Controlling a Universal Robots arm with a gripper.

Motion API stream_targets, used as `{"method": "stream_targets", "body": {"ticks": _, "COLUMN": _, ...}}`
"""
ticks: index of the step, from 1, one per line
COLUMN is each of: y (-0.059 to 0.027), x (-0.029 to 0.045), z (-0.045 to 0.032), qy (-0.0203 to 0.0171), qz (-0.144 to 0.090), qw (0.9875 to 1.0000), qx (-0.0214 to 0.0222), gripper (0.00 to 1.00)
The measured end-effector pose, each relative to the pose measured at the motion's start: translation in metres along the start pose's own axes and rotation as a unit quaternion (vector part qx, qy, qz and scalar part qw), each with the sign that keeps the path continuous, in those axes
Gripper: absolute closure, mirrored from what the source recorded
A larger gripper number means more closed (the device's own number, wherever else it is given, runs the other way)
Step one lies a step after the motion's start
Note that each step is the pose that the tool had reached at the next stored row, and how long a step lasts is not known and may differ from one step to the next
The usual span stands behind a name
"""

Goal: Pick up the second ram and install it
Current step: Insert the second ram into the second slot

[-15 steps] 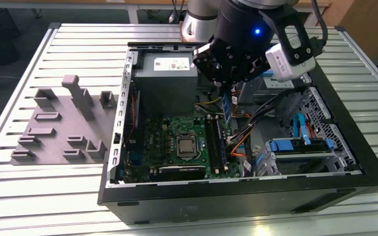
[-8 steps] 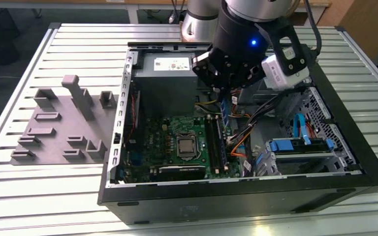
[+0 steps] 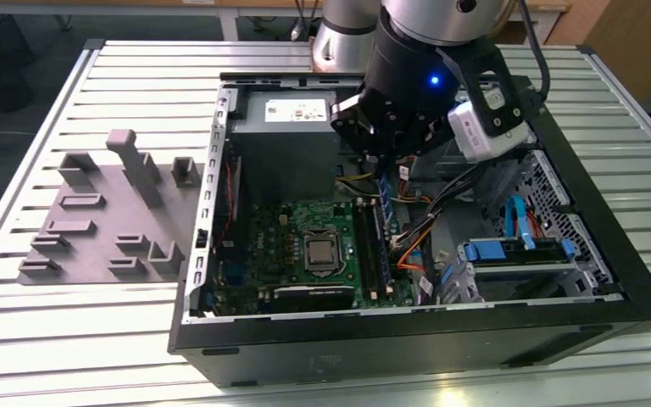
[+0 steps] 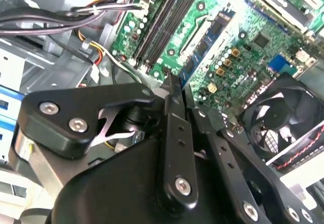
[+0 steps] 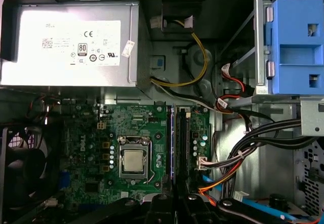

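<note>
Hovering inside the computer case, the gripper pinches the second ram above the motherboard slots.

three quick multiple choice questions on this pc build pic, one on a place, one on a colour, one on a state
1. Where is the black robot gripper?
A. over the grey tray
B. inside the open black computer case, above the green motherboard
C. off the table

2. What colour is the plastic drive bracket?
A. red
B. yellow
C. blue

3. How is the square silver processor?
A. bare, nothing mounted over it
B. under a fan cooler
C. lying outside the case

Answers: B, it hangs over the memory slots, shut on the second ram; C, it is plainly blue; A, its metal top shows.
</note>
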State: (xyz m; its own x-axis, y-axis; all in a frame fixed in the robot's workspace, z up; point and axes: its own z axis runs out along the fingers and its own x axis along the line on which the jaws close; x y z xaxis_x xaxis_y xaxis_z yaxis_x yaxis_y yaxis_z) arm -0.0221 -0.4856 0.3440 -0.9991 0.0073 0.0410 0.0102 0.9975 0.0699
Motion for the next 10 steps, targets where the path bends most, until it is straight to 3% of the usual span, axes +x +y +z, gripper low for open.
{"method": "stream_targets", "body": {"ticks": 10, "y": 0.0, "x": 0.0, "z": -0.0007, "qy": 0.0, "qz": 0.0, "qw": 1.0, "qx": 0.0001, "gripper": 0.86}}
